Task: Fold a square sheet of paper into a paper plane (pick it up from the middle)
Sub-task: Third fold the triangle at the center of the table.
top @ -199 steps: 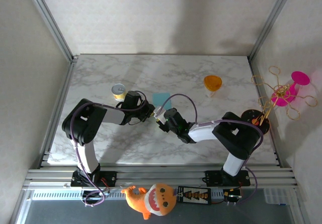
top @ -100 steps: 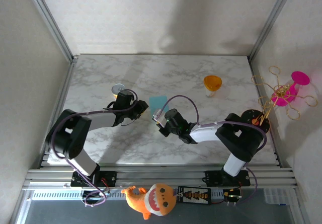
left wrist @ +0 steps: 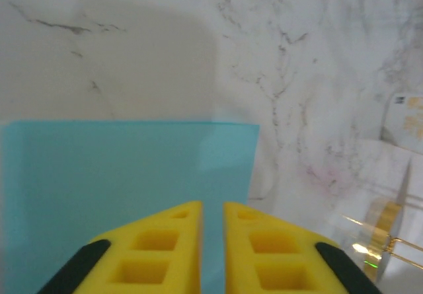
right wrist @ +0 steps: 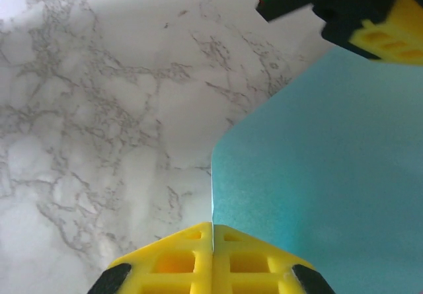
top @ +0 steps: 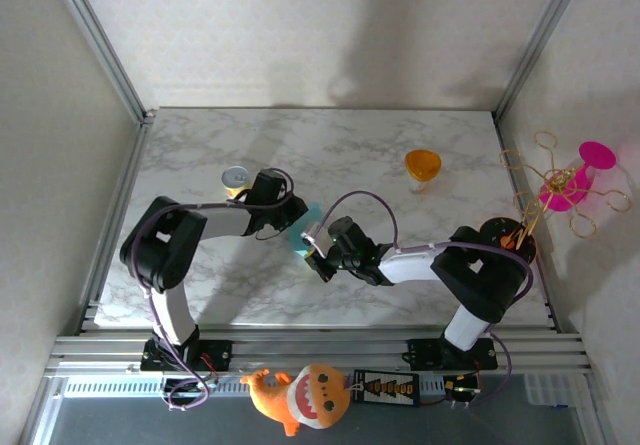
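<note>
The teal-blue square sheet of paper (top: 304, 231) is lifted off the marble table (top: 400, 135) between my two grippers. My right gripper (top: 313, 252) is shut on its near edge. In the right wrist view the paper (right wrist: 330, 162) runs straight into the closed line of that gripper (right wrist: 213, 226) and bends away to the right. My left gripper (top: 296, 221) is at the sheet's opposite side. In the left wrist view a narrow slit remains between the fingers of that gripper (left wrist: 212, 205), with the sheet's broad face (left wrist: 119, 175) behind them. One left finger (right wrist: 390, 33) shows at the paper's far corner.
A small yellow can (top: 236, 179) stands just left of the left gripper. An orange cup (top: 422, 164) sits at the back right. A black disc (top: 505, 237) and a pink and gold wire ornament (top: 565, 185) are at the right edge.
The left arm has drawn back and its gripper has returned to the sheet. The paper has shifted nearer and tilted up between the grippers. The right gripper has closed on the paper.
</note>
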`<state>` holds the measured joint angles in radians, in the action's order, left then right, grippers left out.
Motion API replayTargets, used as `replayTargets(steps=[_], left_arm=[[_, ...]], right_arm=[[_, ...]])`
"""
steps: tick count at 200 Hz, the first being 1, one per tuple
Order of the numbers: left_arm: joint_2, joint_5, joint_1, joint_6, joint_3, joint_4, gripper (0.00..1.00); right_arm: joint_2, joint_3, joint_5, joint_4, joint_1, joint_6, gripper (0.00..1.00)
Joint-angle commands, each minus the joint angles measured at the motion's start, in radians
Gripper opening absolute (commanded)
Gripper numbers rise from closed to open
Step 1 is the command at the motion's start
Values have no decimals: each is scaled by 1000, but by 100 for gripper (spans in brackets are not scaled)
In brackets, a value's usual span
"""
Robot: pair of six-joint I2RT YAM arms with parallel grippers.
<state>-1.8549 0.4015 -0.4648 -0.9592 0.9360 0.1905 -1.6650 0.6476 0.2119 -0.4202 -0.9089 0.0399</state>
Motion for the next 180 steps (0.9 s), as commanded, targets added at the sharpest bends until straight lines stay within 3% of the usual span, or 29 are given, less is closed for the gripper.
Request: replayTargets(steps=[1, 70, 180], left_arm=[[-40, -20, -9, 42, 38, -76, 12], [-89, -44, -26, 95, 67, -161, 2], [-104, -13, -33, 126, 81, -163, 0]], right_arm=[[30, -9, 65, 6, 26, -52, 3], [-5, 32, 66, 61, 91, -110, 3], [-53, 108, -46, 148, 98, -124, 4]])
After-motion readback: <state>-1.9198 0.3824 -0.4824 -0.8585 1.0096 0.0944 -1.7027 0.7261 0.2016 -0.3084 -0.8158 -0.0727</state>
